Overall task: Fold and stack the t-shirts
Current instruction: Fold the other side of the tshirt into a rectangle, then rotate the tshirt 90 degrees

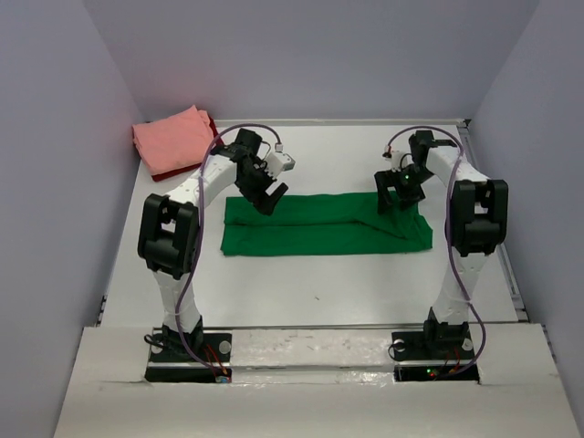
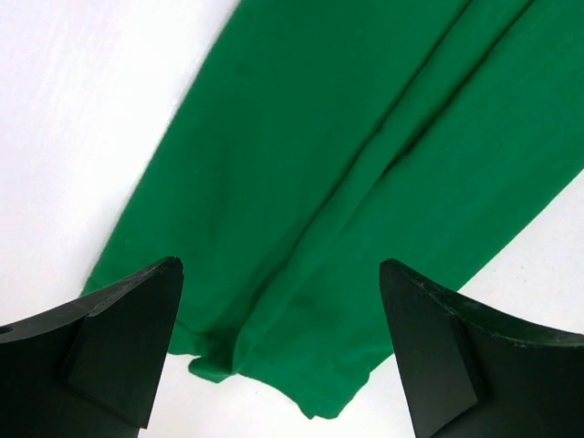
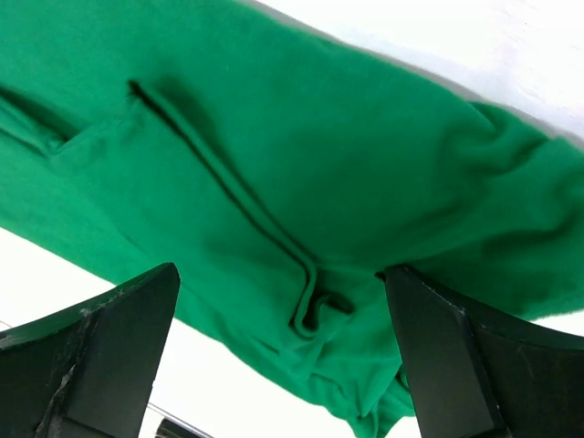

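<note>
The setting is a robotics laboratory test cell. A bare white tabletop is boxed in on three sides by plain pale grey wall panels. Two white-and-black jointed robot arms, the left arm and the right arm, are bolted to black base plates at the near edge. Exposed purple cables loop along them. Test items on the surface: a bright green t-shirt, laid flat, and a folded salmon pink t-shirt in the far left corner.

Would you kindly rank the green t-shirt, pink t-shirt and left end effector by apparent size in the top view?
Largest: green t-shirt.
Next: pink t-shirt, folded.
Smallest: left end effector, though it is nearer the camera.
</note>
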